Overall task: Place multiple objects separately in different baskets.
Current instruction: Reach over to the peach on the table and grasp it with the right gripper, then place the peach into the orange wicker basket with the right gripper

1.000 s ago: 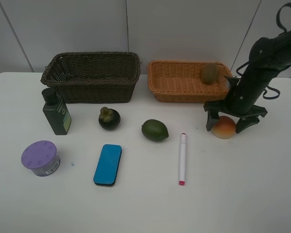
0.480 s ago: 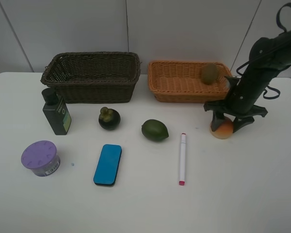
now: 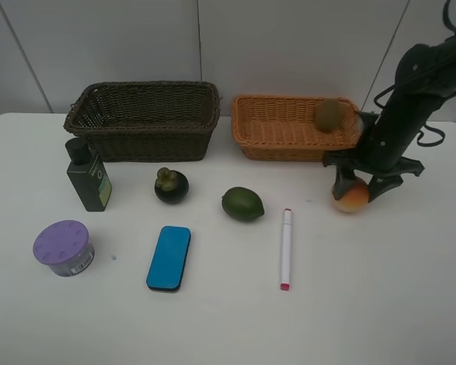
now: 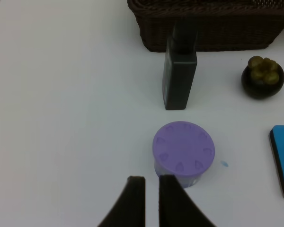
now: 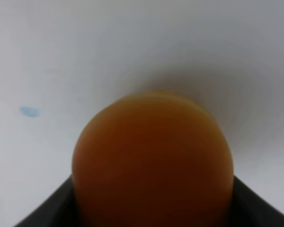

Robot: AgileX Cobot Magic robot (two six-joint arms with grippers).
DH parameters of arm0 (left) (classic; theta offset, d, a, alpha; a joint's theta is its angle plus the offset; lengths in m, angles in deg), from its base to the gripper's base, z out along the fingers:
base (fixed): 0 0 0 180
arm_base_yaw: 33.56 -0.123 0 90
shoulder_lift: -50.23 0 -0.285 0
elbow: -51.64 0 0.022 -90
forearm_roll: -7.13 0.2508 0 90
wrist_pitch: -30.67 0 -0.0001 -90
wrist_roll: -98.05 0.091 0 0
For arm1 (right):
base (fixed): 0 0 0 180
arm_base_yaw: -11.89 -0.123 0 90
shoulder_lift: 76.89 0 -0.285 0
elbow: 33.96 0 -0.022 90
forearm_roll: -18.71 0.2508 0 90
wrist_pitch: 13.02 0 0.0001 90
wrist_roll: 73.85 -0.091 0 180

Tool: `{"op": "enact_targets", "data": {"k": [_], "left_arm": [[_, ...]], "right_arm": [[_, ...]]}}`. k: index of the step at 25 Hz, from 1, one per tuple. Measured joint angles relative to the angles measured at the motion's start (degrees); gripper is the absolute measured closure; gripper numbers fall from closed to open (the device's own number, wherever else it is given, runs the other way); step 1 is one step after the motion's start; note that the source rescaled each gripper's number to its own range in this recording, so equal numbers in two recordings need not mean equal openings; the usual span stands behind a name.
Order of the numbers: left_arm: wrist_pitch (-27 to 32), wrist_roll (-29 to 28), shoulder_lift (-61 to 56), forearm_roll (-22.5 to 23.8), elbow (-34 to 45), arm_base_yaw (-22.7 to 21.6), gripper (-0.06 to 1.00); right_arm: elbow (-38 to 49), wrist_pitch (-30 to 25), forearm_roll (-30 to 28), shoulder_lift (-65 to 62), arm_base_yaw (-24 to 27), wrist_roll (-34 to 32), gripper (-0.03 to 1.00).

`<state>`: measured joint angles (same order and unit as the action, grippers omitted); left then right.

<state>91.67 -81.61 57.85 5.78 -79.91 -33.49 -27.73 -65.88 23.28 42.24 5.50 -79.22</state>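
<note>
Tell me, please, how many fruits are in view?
4: a kiwi in the tan basket, a peach in the right claw, a mangosteen and a green fruit on the table. The dark basket could hide more.

I see brown kiwi lying inside orange-tan basket, at its right end. Orange-red peach clamped just off its front right corner. Dark brown basket sits left of it.

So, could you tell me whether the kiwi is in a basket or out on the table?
In: the kiwi lies inside the orange-tan basket, near its right end, below the rim.
</note>
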Motion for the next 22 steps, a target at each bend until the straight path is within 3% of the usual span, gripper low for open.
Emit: {"op": "enact_targets", "data": {"k": [7, 15, 22], "left_arm": [[0.0, 0.0, 0.0, 0.0, 0.0, 0.0, 0.94], [0.0, 0.0, 0.0, 0.0, 0.0, 0.0, 0.94], [0.0, 0.0, 0.0, 0.0, 0.0, 0.0, 0.94]], "right_arm": [[-15.1, -14.9, -2.9, -3.8, 0.0, -2.3, 0.39], [-30.3, -16.9, -5.0, -2.5, 0.0, -2.5, 0.39], [-39.1, -16.9, -6.5, 8.8, 0.0, -2.5, 0.39]]}}
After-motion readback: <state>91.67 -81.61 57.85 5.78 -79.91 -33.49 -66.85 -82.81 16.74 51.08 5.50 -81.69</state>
